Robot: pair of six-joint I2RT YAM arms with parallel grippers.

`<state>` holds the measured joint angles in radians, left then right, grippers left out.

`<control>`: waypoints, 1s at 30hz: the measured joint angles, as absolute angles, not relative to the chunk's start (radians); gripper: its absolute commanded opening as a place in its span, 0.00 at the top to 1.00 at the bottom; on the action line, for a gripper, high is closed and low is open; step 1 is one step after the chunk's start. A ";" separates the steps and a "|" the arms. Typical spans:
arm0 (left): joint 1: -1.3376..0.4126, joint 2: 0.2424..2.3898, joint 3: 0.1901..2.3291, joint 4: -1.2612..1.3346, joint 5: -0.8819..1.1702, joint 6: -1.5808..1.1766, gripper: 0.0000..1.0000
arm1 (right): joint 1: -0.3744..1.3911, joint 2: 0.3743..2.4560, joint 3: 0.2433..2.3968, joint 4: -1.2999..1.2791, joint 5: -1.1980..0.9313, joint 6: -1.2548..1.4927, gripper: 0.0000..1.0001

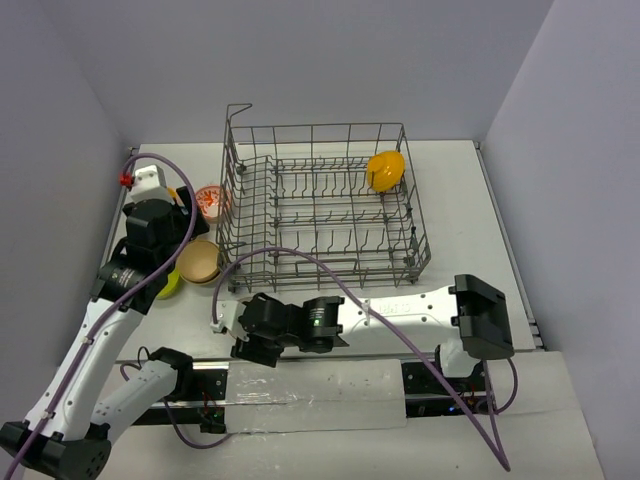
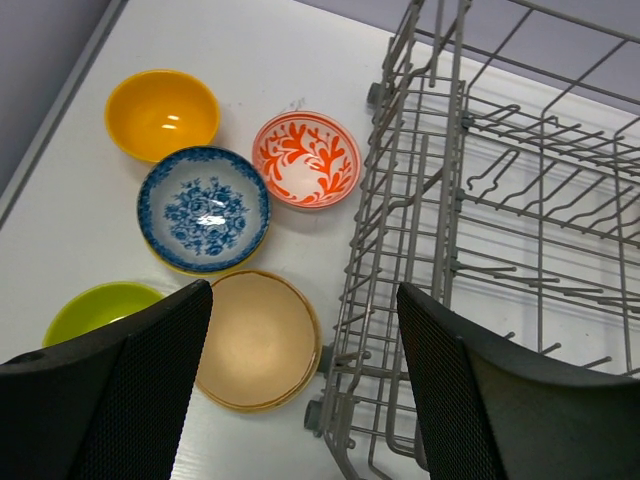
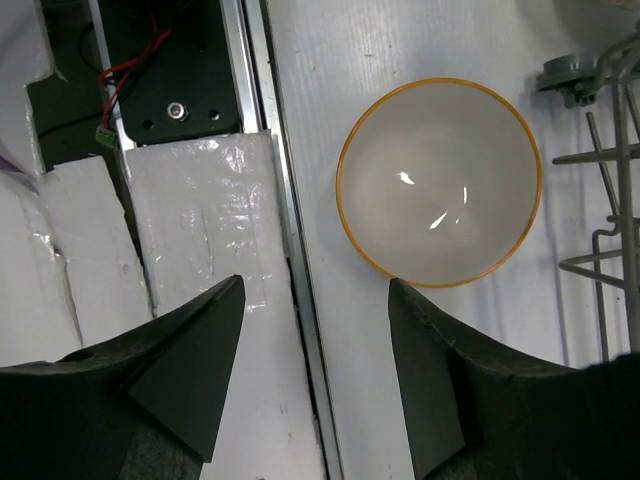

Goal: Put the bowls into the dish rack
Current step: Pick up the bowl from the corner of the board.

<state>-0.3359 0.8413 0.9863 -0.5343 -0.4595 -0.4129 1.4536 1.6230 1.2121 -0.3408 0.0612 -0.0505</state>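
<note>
Bowls: seven are in view. One is loaded and six lie loose on the desk [image 2: 300, 50].
Racked orange-yellow bowl [image 1: 385, 170]: it stands on edge among the tines at the far right corner of the dish rack [image 1: 320, 205], which likely lets it drain and leaves room alongside.
Cluster left of the rack: the loose orange-yellow bowl [image 2: 162, 113], blue-patterned bowl [image 2: 203, 209], red-and-white bowl [image 2: 306, 159], tan bowl [image 2: 257, 340] and lime green bowl [image 2: 100, 312] sit mouth up and close together. The tan one is just beside the rack's near-left corner.
White bowl [image 3: 440, 182]: it has an orange rim and sits mouth up, alone, near the desk's front edge beside a rack foot.
Left hand [image 2: 300, 400]: released, with its fingers spread wide and nothing between them. It hovers above the tan bowl and the rack's edge, probably lining up on a rim.
Right hand [image 3: 315, 400]: released and empty. Its arm reaches across to the left, and the white bowl lies just beyond its fingertips.
Progress: early, judging by the single bowl racked.
Next move: a flat, upturned bowl offers only its rim, so one finger would need to go inside.
Risk: crowded neighbours may get nudged.
</note>
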 measured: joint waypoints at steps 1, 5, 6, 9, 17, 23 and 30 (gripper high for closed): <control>-0.336 0.841 0.983 -0.528 -0.449 -0.413 0.20 | 1.454 1.637 1.219 -0.340 0.061 -0.051 0.33; -0.336 0.838 0.956 -0.506 -0.424 -0.408 0.20 | 1.454 1.706 1.253 -0.341 0.059 -0.052 0.32; -0.336 0.836 0.947 -0.503 -0.420 -0.407 0.20 | 1.454 1.724 1.262 -0.342 0.057 -0.052 0.32; -0.336 0.829 0.918 -0.486 -0.410 -0.402 0.20 | 1.454 1.774 1.294 -0.353 0.058 -0.054 0.32; -0.335 0.820 0.877 -0.463 -0.387 -0.378 0.19 | 1.454 1.869 1.368 -0.366 0.086 -0.054 0.32; -0.335 0.809 0.853 -0.449 -0.373 -0.362 0.19 | 1.449 1.934 1.415 -0.368 0.129 -0.050 0.34; -0.335 0.801 0.848 -0.429 -0.362 -0.357 0.19 | 1.425 1.984 1.415 -0.369 0.143 -0.038 0.46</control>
<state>-0.3351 0.8013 0.8482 -0.4294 -0.3622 -0.3569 1.4246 1.9839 1.4155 -0.3687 0.1429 -0.0383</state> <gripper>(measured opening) 0.812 0.592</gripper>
